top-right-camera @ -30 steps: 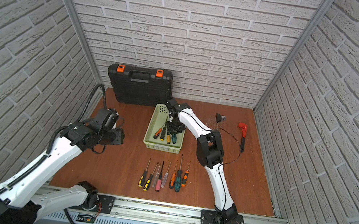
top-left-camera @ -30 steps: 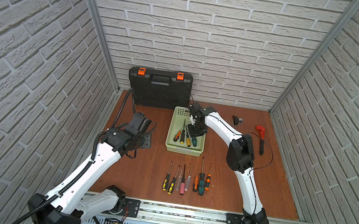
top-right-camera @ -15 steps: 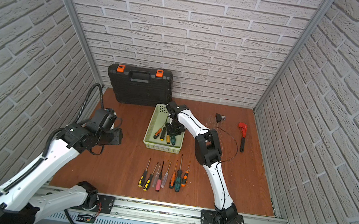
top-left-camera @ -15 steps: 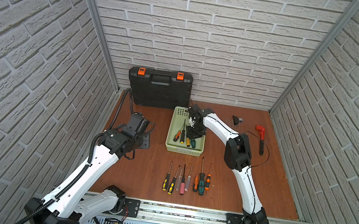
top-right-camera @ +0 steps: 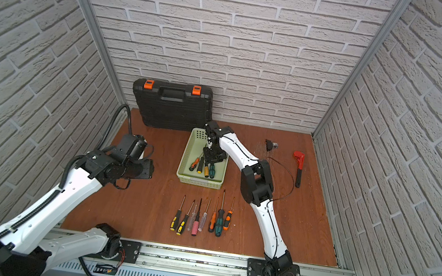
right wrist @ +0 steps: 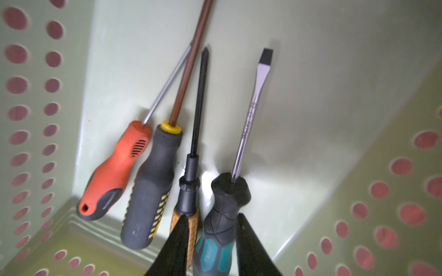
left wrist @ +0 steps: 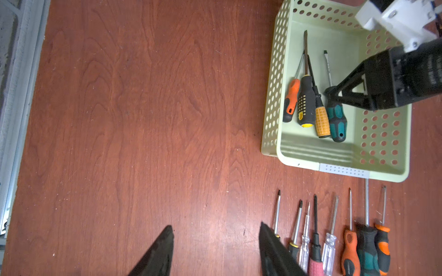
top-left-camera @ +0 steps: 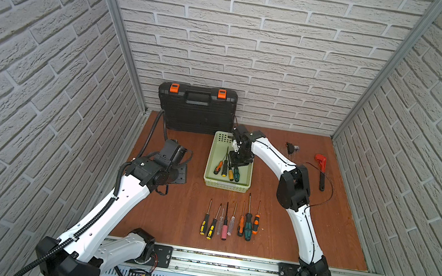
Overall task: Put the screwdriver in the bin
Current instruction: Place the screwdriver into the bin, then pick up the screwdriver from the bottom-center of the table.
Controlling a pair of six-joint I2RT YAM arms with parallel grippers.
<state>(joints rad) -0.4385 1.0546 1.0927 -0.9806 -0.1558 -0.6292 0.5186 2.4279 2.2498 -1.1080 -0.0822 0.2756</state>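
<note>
Just now the right tool (right wrist: 211, 215) is down inside the bin (right wrist: 31, 119), its two jaws straddling the handle of the teal-and-black screwdriver (right wrist: 227, 191). That screwdriver lies flat on the bin floor directly under the tool, its flat blade pointing away beyond the tips. A sliver of the yellow-handled screwdriver (right wrist: 189, 188) shows between one jaw and the teal grip, so I judge the pinch slack: the jaws are slightly parted and not clamping. On the other jaw's side I cannot tell whether a touch remains. Two more screwdrivers, an orange one (right wrist: 114, 172) and a black-and-yellow one (right wrist: 150, 191), lie further out on the yellow one's side of the tool, close to the bin wall.

The step in hand looks like the release. To do it well, spread the jaws until both sides of the handle are clear, then lift straight up out of the bin with no sideways drift. The yellow handle sits just beside one jaw, and a drag could roll it or carry the teal one back up. Mind the wall while rising.

The left tool (left wrist: 215, 225) hangs over bare bench (left wrist: 143, 119), jaws apart and empty, with the row of screwdrivers (left wrist: 349, 243) just beside one jaw.
</note>
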